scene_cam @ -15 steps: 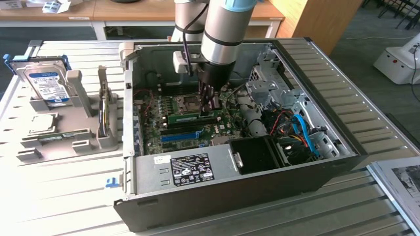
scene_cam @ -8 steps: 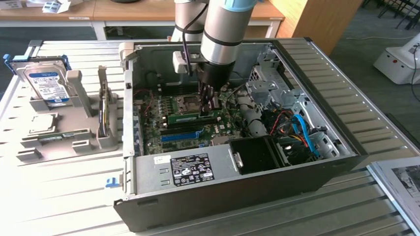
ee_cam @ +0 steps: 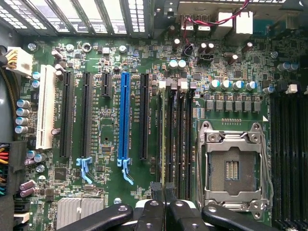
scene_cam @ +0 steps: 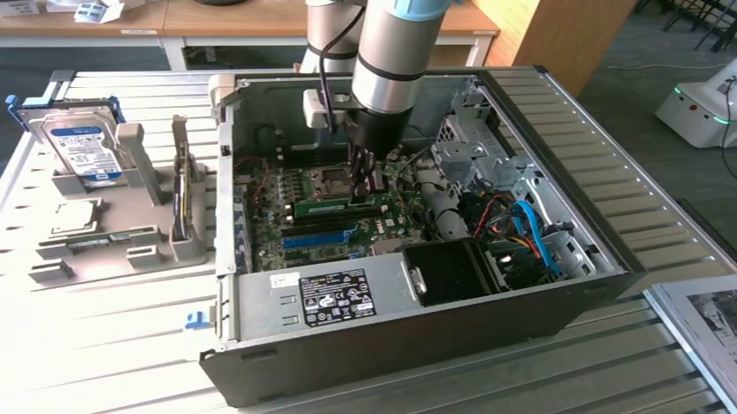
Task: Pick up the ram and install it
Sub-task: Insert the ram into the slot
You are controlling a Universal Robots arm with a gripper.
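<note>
1. Green ram point(scene_cam: 324, 205) stood on edge in a motherboard slot inside the open computer case point(scene_cam: 381, 345), at the centre of the exterior view.
2. Claw point(scene_cam: 371, 197) was clenched, fingertips together, over the ram's end on the exterior view's right; contact could not be told.
3. Blue-labelled hard drive point(scene_cam: 83, 147) sat in a grey holder point(scene_cam: 150, 246) on the table point(scene_cam: 116, 354), upper left.
</note>
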